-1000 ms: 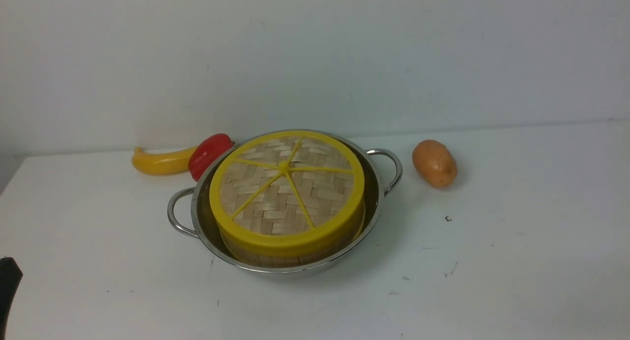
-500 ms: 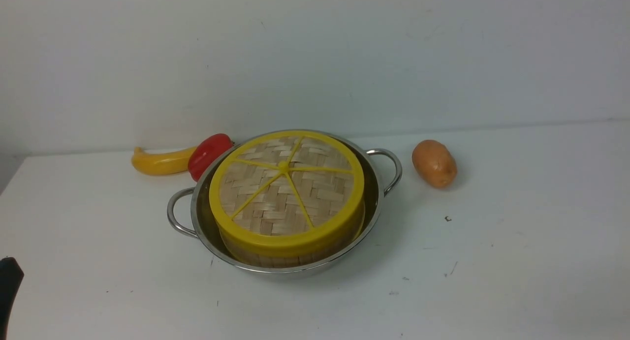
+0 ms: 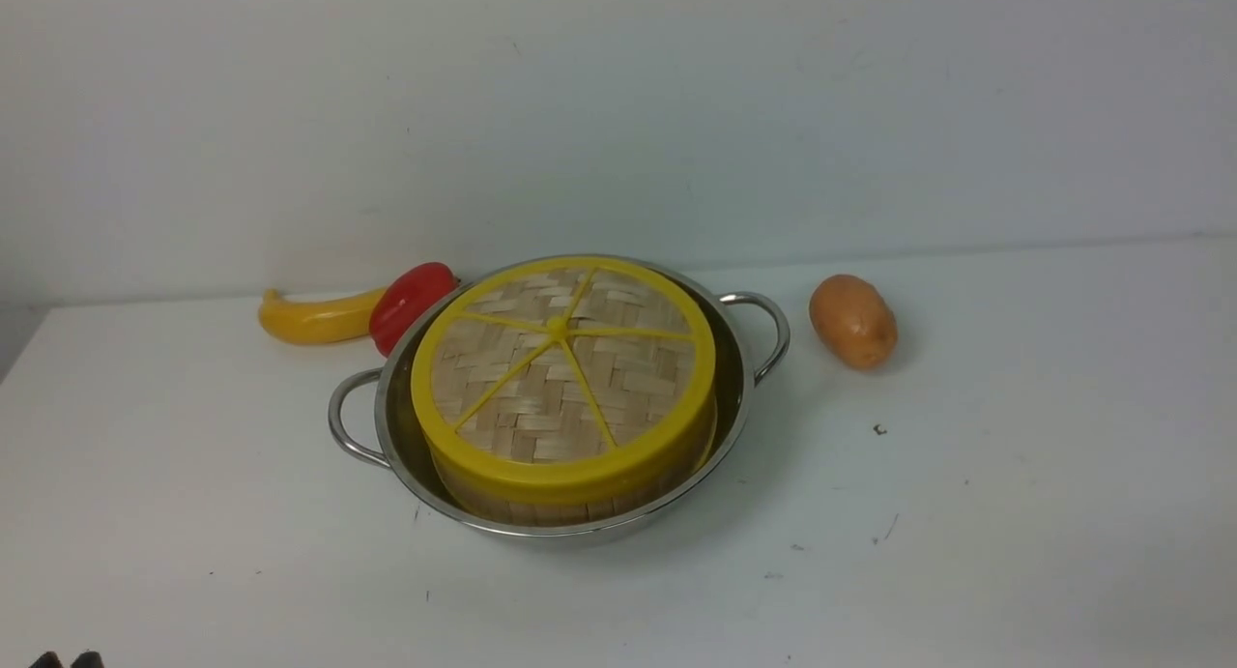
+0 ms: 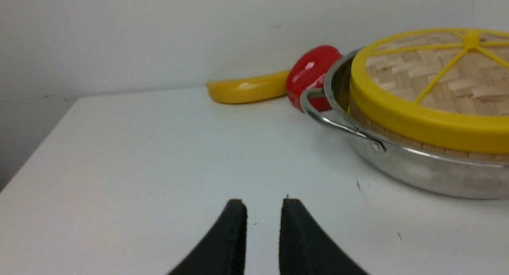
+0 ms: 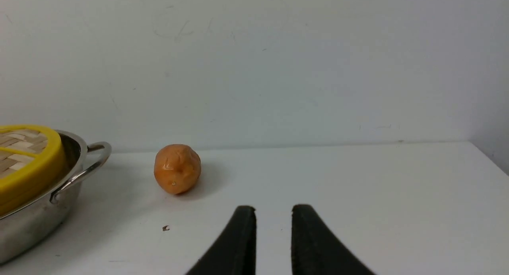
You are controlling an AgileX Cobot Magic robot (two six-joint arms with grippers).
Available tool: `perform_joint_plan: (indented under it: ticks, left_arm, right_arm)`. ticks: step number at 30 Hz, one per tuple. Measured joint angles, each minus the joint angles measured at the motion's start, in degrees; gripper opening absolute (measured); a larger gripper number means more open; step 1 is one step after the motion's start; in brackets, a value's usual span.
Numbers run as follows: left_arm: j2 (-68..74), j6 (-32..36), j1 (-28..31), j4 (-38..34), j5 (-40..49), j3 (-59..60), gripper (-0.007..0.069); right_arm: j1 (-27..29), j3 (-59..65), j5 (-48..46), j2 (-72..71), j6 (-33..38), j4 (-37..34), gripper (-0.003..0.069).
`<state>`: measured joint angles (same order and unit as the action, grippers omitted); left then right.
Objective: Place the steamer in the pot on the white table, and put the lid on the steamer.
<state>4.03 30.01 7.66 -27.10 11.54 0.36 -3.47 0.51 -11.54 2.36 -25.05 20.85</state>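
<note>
So at that point it looked pretty much done to us. The steamer [image 3: 580, 499] sat inside the pot [image 3: 739, 397] on the white table [image 3: 1015, 513], and the lid [image 3: 563, 368] was resting flat on top of it, yellow rim lined up all the way round as far as we could see. Only a strip of the steamer's bamboo wall peeked out under the lid, so we couldn't see any of the food inside.

Our left gripper [image 4: 263, 205] hung low over bare table, fingers a little apart with a narrow gap and nothing between them. From it, the pot lay ahead and off toward the middle of the table, with the near looped handle [image 4: 338, 121] the closest bit. Our right gripper [image 5: 273, 211] was the mirror image: fingers slightly parted, empty, pot ahead and off toward the middle. Both were well clear of the pot, and neither arm looked obviously nearer to us, maybe the left by a hair.

The lid being round, there's no long axis to worry about. If anything needed a nudge, we'd guess either arm could reach in from its own side.

Bystanders: a banana [image 3: 314, 318] and a red pepper [image 3: 411, 304] behind the pot on the left, the pepper right up against the rim, and a potato [image 3: 852, 321] off to the right.
</note>
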Motion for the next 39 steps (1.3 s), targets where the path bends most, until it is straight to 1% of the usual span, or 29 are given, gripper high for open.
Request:
perform_joint_plan:
  ticks: [7, 16, 39]
  left_arm:
    - [-0.29, 0.0, 0.0, 0.36, 1.95, 0.06, 0.0127]
    - [-0.29, 0.05, 0.0, 0.38, 2.17, 0.06, 0.0158]
    - [-0.29, 0.05, 0.0, 0.38, 2.24, 0.06, 0.0157]
  right_arm:
    - [0.0, 0.0, -0.07, 0.0, -0.22, 0.0, 0.017]
    - [0.0, 0.0, -0.07, 0.0, -0.29, 0.0, 0.0199]
    - [0.0, 0.0, -0.07, 0.0, -0.35, 0.0, 0.0237]
